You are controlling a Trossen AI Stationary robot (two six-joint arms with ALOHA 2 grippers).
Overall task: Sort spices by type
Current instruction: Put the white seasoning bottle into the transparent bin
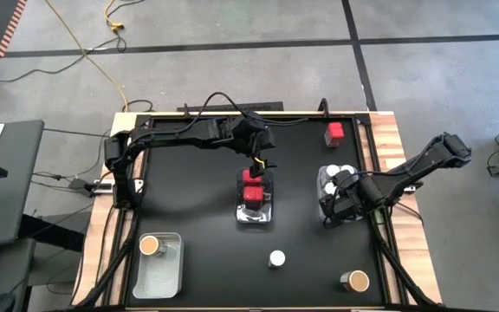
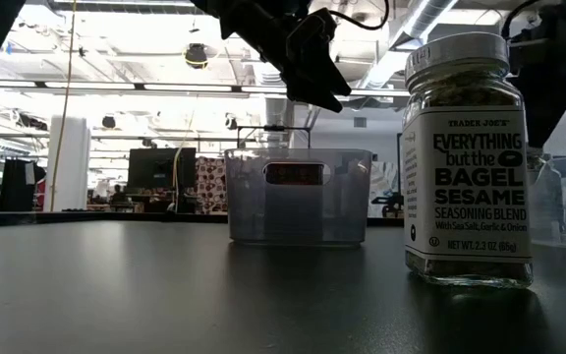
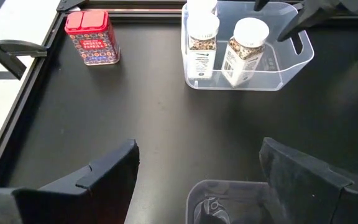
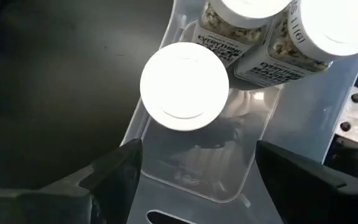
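My right gripper [image 1: 340, 198] [image 4: 197, 186] hangs open above the clear bin [image 1: 325, 201] at the table's right, its fingers apart and clear of the jars. Three white-lidded spice jars [image 4: 184, 79] stand upright on that bin's floor. My left gripper [image 1: 258, 166] [image 3: 197, 180] is open above the far end of the middle clear bin [image 1: 268, 216], which holds red square-topped tins [image 1: 253, 192]. One red tin [image 1: 334, 133] [image 3: 92, 37] stands on the table at the far right. A white-lidded jar [image 1: 277, 258] [image 2: 470, 157] and a brown-topped jar [image 1: 354, 281] stand near the front edge.
A third clear bin [image 1: 167, 276] at the near left holds one brown-topped jar [image 1: 150, 246]. Raised black metal rails [image 1: 392, 147] border the black table top. Bare black surface lies between the left bin and the middle bin.
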